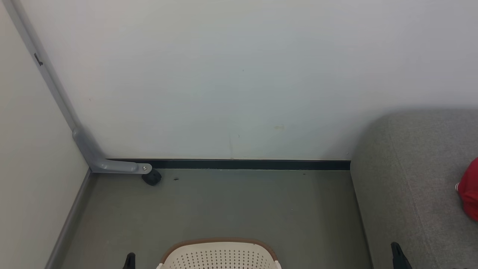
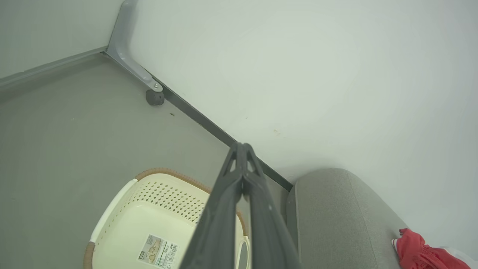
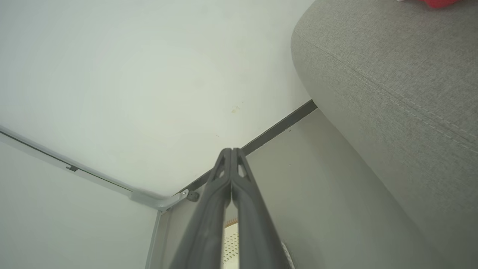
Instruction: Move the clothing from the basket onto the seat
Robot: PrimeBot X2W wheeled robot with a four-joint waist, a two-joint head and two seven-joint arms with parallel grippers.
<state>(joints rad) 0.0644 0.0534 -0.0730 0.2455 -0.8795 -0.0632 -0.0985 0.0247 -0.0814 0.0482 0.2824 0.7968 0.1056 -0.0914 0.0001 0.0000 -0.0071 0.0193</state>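
Observation:
The cream basket (image 1: 220, 256) with its brown rim stands on the floor at the bottom middle of the head view; in the left wrist view the basket (image 2: 149, 216) holds no fabric and shows a label on its bottom. Red clothing (image 1: 469, 190) lies on the grey seat (image 1: 410, 179) at the right edge, and the clothing (image 2: 422, 254) shows again on the seat (image 2: 336, 220) in the left wrist view. My left gripper (image 2: 242, 147) is shut and holds nothing, above the basket. My right gripper (image 3: 230, 151) is shut and holds nothing, beside the seat (image 3: 392, 86).
A white wall (image 1: 239, 74) with a dark skirting strip (image 1: 242, 164) closes the back. A grey bracket with a black wheel (image 1: 151, 177) sits in the left corner. Bare grey floor (image 1: 224, 205) lies between wall, basket and seat.

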